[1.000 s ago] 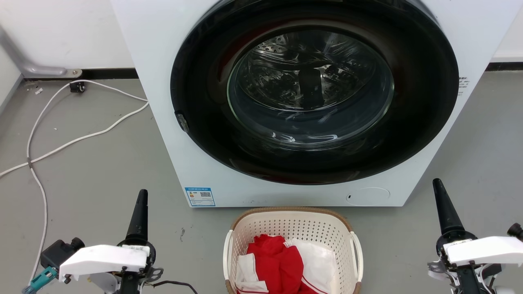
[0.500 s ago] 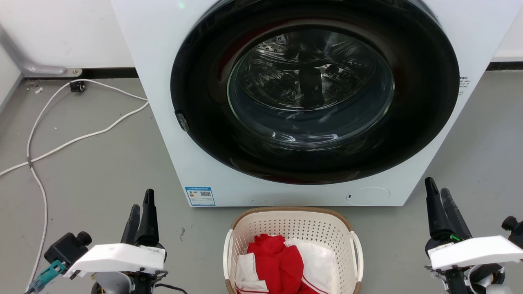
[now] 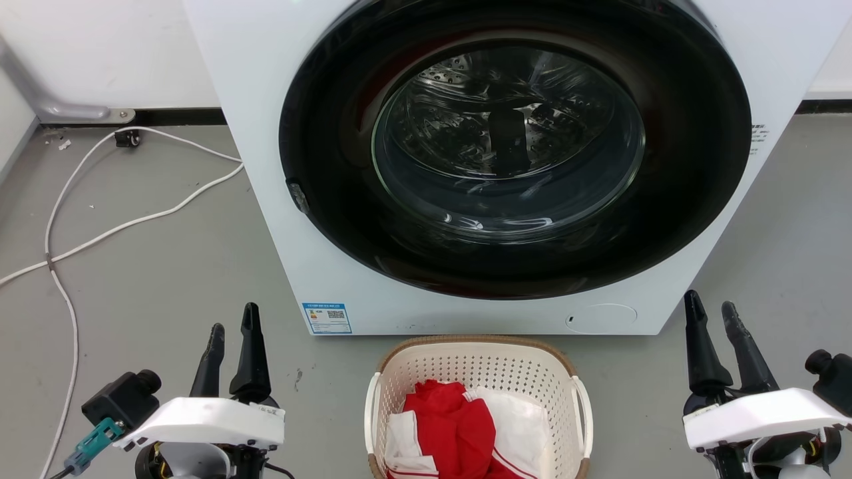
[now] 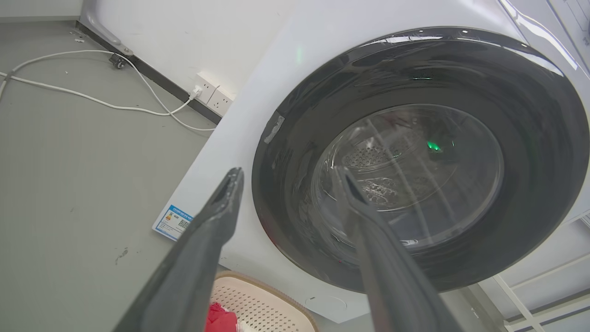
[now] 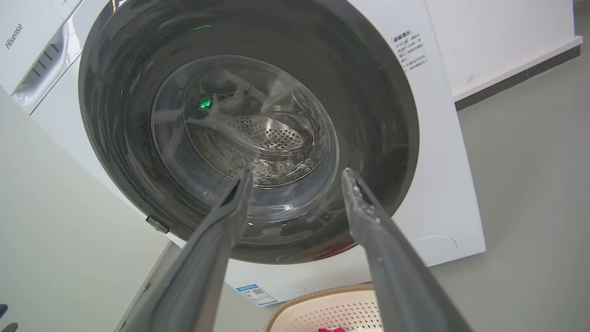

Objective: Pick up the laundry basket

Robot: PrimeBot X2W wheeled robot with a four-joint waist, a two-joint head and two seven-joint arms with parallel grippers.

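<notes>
Your left gripper point(image 3: 233, 318) and right gripper point(image 3: 709, 301) both have jaws spread, standing either side of the cream perforated plastic laundry basket point(image 3: 476, 364), well apart from it.

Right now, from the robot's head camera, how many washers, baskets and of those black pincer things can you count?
washing machine: 1
laundry basket: 1
grippers: 2, the left gripper and the right gripper, both open
Total: 4
</notes>
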